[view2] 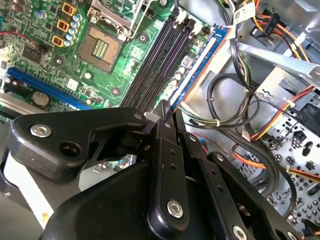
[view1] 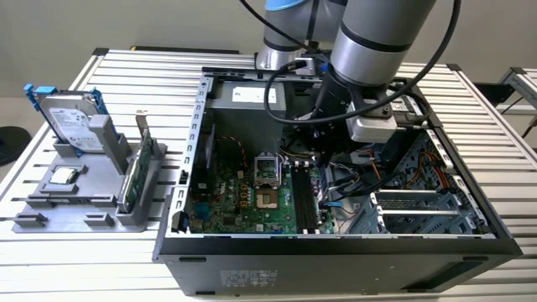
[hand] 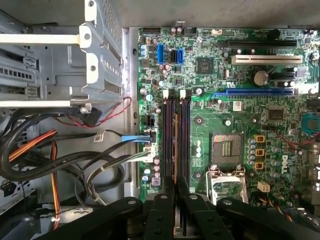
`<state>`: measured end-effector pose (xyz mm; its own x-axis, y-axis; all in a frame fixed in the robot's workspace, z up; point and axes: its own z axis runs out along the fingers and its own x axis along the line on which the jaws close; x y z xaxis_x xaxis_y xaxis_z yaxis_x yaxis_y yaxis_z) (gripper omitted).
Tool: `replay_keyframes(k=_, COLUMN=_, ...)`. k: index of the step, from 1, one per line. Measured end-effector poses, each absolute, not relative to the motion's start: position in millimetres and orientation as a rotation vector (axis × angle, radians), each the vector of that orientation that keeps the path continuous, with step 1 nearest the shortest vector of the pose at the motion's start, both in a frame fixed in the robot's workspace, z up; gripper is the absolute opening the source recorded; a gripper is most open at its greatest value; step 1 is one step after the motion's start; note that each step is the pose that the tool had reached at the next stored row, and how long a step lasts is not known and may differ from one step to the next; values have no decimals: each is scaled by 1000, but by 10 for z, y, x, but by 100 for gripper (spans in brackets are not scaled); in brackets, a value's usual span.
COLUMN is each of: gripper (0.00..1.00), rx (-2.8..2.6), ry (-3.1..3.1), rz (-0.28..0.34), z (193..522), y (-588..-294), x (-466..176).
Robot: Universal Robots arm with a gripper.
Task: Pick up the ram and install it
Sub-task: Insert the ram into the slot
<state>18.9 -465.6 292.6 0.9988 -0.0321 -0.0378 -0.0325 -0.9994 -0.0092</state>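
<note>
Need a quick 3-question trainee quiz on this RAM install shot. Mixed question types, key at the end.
1. Fill in: the hard drive and green card stand in the grey holder on the exterior view's ___.
2. In both wrist views, the gripper is shut on: A) the hard drive, B) the ram, C) the green card.
3. True or false: the gripper is inside the open computer case, over the motherboard.

Key: 1 left; 2 B; 3 true.
</note>
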Motion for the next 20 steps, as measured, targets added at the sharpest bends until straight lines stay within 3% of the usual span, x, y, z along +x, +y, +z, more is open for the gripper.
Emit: replay_keyframes(k=20, gripper=0, rx=-3131, ry=50, rz=59, z=2661, y=-4657, x=188)
